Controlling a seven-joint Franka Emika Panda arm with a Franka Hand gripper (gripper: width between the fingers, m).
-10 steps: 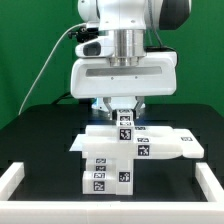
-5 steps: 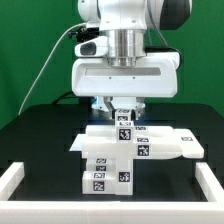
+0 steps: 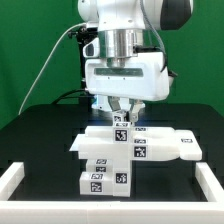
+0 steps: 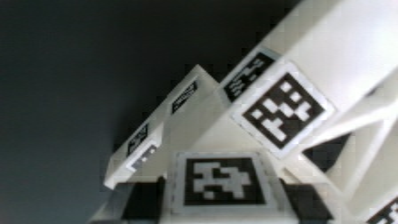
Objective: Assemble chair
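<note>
A white chair [image 3: 118, 150], partly assembled from tagged blocks, sits mid-table [image 3: 40, 125] just inside the low white border rail [image 3: 20, 175]. Several pieces look joined; how many remain is unclear. The gripper [image 3: 121, 113] stands directly over the chair's upright post [image 3: 122, 128], fingers pinching it. The wrist view shows tagged white blocks up close.

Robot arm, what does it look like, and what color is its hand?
The arm is white and rounded, with dark black joint bands and a shiny silver ring at the wrist. A wide, boxy white block sits under that, and the gripper has small dark fingers. A thin pale cable loops beside the arm.
</note>
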